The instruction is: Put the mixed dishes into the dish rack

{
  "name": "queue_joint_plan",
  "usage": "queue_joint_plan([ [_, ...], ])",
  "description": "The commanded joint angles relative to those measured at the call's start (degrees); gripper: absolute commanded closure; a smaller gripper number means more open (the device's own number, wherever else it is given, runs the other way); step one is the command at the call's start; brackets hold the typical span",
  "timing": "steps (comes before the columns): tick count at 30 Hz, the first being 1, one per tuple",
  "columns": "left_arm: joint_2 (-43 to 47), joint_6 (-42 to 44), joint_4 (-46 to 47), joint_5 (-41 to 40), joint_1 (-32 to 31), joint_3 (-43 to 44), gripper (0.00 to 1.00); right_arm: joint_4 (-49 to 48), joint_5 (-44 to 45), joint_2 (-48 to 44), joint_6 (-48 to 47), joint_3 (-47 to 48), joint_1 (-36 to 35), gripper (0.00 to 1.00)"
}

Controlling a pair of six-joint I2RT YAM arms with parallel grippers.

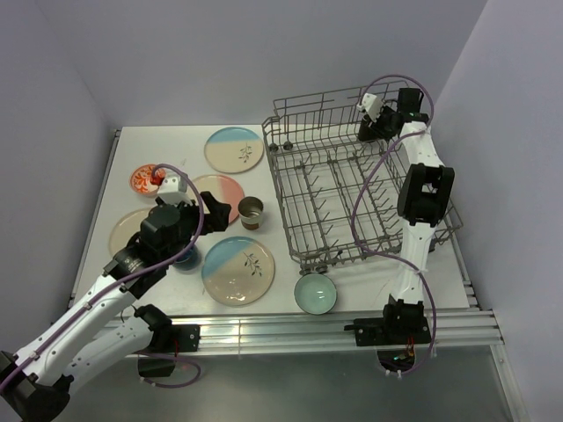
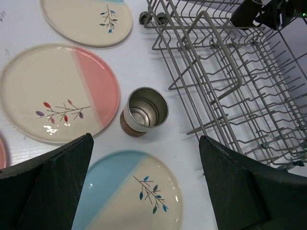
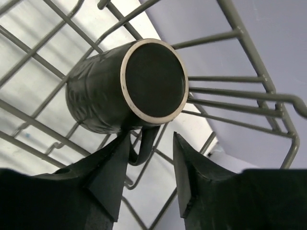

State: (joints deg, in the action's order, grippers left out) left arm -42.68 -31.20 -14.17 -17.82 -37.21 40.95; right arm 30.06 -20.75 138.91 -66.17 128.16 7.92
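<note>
Dishes mostly sit on the table left of the dish rack [image 1: 334, 189]. Teal bowl [image 1: 315, 293] by the near edge, blue plate [image 1: 237, 269] at its 10 o'clock. Left gripper [image 2: 145, 141] hangs spread wide and empty above the upright brown mug [image 2: 144, 112], open table between mug and rack wall. Pink plate [image 1: 220, 189] and orange-red bowl [image 1: 148, 180] farther, 10 o'clock. Dark-blue mug [image 3: 110, 96] stands upside down in the rack's far 1 o'clock corner. Right gripper [image 3: 151, 139] fingers parted around its handle, with a gap.

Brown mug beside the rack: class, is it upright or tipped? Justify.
Upright. The brown mug stands on its base, mouth up; the left wrist view looks down into its empty inside.
</note>
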Motion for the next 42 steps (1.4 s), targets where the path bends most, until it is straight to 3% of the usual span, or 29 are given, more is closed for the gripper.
queue_joint_plan([
  [1, 1.0, -1.1, 1.4, 0.6, -0.1, 1.4, 0.01, -2.6, -3.7, -6.5, 5.5, -0.9, 1.1, 0.5],
  [12, 0.8, -4.5, -0.9, 0.4, -0.1, 2.0, 0.01, 0.1, -7.5, -16.8, 13.7, -5.2, 1.2, 0.39],
  [17, -2.5, -12.5, -3.4, 2.2, 1.0, 3.3, 0.01, 10.9, -14.1, -24.3, 16.4, -6.9, 0.4, 0.36],
  [20, -7.6, -17.2, -1.7, 10.0, 4.8, 3.3, 0.07, 17.5, -23.4, -30.8, 17.7, -11.3, -1.1, 0.36],
  [21, -11.2, -18.5, -1.4, 12.3, 6.0, 3.8, 0.15, 18.5, -25.2, -32.5, 18.7, -14.2, -1.7, 0.37],
  [25, -22.1, -22.1, -2.4, 20.9, 11.2, 7.8, 0.27, 21.4, -33.0, -42.9, 23.8, -23.3, -7.3, 0.39],
  [33, -41.3, -21.1, -12.8, 18.8, 11.2, 20.6, 0.36, 10.9, -36.6, -56.9, 36.3, -41.0, -15.3, 0.41],
  [42, -51.0, -19.4, -16.1, 15.2, 10.6, 26.2, 0.53, 11.4, -38.3, -59.5, 37.8, -43.1, -15.5, 0.41],
])
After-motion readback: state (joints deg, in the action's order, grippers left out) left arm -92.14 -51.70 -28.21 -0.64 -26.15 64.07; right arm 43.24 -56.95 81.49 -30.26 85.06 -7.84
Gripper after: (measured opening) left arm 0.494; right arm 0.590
